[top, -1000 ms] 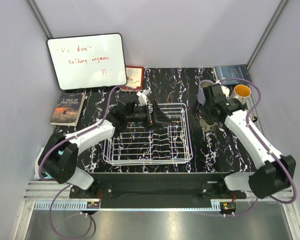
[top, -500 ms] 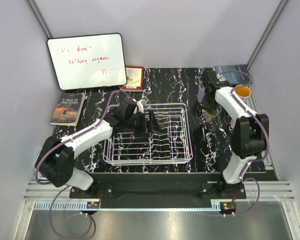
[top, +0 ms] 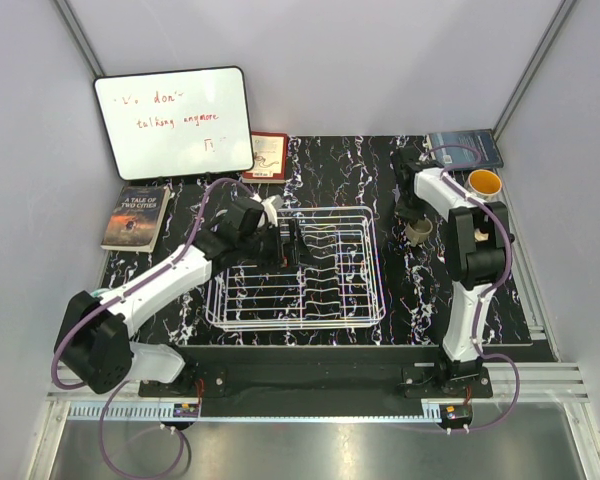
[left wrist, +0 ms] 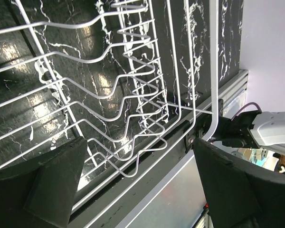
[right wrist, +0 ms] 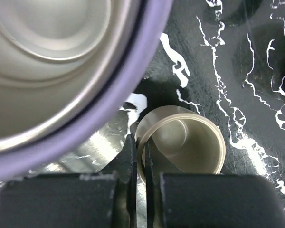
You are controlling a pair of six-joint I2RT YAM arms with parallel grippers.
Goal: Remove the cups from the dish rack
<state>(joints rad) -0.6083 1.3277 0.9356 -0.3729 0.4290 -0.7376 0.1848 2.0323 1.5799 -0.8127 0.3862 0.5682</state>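
The white wire dish rack sits mid-table; its wires fill the left wrist view. My left gripper hangs open over the rack's far left part, holding nothing. My right gripper is shut on the rim of the small olive-grey cup right of the rack, one finger inside and one outside. That cup is upright, low at the table; I cannot tell if it touches. The lavender cup stands close beside it. A cream cup with a yellow inside stands far right.
A whiteboard leans at the back left, with a book in front of it. A red card lies behind the rack. A blue book lies at the back right corner.
My right arm has come down toward the table, carrying the olive-grey cup a little farther from me. My left gripper has drawn back slightly to the left over the rack.
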